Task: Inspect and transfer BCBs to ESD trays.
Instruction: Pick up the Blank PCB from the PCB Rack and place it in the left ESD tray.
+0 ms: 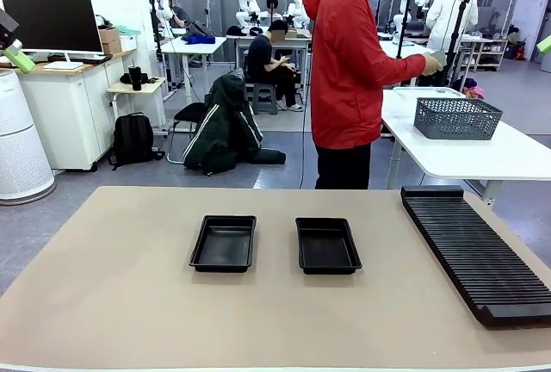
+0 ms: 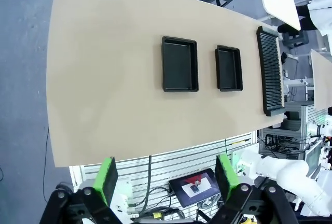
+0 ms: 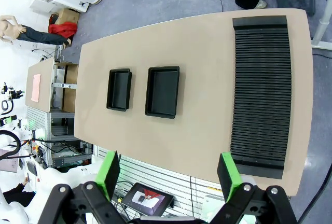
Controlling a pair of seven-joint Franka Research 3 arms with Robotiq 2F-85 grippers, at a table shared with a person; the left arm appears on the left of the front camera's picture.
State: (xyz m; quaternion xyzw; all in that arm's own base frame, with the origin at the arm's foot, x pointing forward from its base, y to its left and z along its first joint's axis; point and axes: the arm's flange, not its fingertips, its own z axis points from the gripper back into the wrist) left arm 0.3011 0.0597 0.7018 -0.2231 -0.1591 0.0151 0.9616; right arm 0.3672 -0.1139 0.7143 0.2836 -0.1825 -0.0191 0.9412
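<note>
Wide tan table (image 1: 112,286), long black ribbed rack (image 1: 473,256) lying along its 3 o'clock edge. Mid-table, the left ESD tray (image 1: 223,243) sits near the right ESD tray (image 1: 327,245), at its 9 o'clock, not touching. High above, the left gripper (image 2: 166,162) and the right gripper (image 3: 168,159) both hang spread wide, holding nothing.

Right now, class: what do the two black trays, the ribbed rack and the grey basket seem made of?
The left ESD tray and right ESD tray: likely moulded plastic, black, slight sheen on the flared rims. The ribbed rack: probably matt black plastic, evenly moulded slots. The mesh basket: grey lattice, metal or plastic, unclear from here.
</note>
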